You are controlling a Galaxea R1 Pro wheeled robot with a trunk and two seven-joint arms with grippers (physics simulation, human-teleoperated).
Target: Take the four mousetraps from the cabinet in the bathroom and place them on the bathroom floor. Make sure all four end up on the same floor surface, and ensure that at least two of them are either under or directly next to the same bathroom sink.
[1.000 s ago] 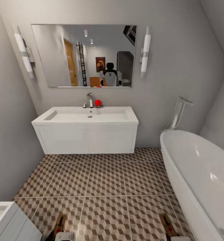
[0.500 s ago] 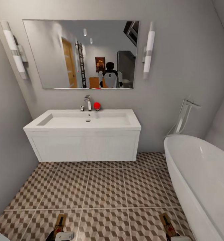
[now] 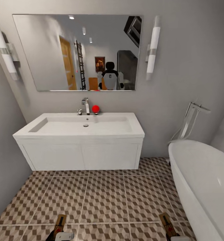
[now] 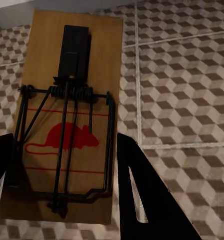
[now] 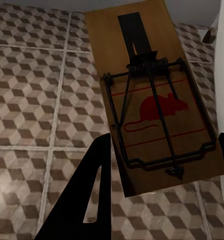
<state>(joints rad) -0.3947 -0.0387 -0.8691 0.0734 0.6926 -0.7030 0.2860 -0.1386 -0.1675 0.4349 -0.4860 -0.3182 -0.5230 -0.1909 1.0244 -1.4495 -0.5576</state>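
Left gripper [image 4: 64, 165] clamped on a mousetrap [image 4: 66, 100], dark fingers [image 4: 142, 200] either side of the wooden board, red mouse print and wire bail facing the camera, cube-pattern tiles beneath. Right gripper [image 5: 162, 165] likewise closed on a second mousetrap [image 5: 152, 95], held above the same tiling. From the head view, both traps carried low at the frame's bottom edge, left one [image 3: 59, 225] and right one [image 3: 166, 224], well apart, above the bathroom floor [image 3: 105, 197]. Ahead, the sink [image 3: 82, 129] on its white drawer unit against the wall, under a mirror [image 3: 78, 52]; bathtub [image 3: 205, 180] to the right. Judged roughly at the halfway mark: two traps fetched and brought near the sink, neither yet set down; no traps seen lying on the tiles; remaining two presumably left to collect from the cabinet.
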